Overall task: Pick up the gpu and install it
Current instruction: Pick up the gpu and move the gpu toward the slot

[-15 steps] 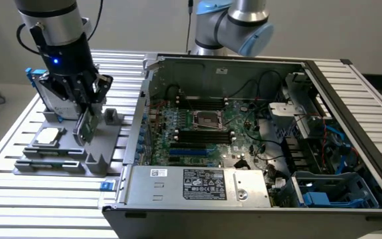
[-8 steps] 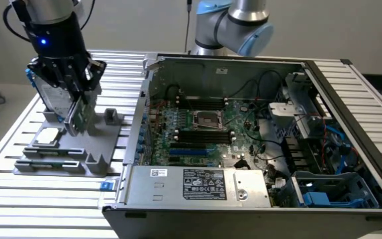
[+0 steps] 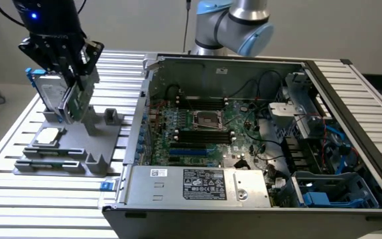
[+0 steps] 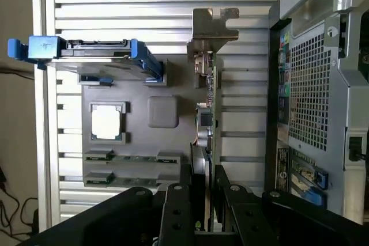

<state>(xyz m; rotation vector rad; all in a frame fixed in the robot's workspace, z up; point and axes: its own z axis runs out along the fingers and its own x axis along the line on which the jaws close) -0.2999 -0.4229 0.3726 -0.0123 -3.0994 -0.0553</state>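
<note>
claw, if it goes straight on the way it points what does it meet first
The claw grips the gpu edge-on. Straight on, the card would probably press into the grey holder beneath it first, though depth is unclear.

I note the gpu [image 3: 77, 102] [image 4: 209, 102] standing on edge: thin green board, black shroud, silver bracket. It's gripped at the grey stand [image 3: 78, 149], exterior view's left.

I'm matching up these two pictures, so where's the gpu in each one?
Exterior view: the gpu stands upright at the exterior view's left, under the claw.
Wrist view: the gpu shows edge-on, gripped in the claw.
Shared landmark: the blue-framed hard drive beside it.
</note>
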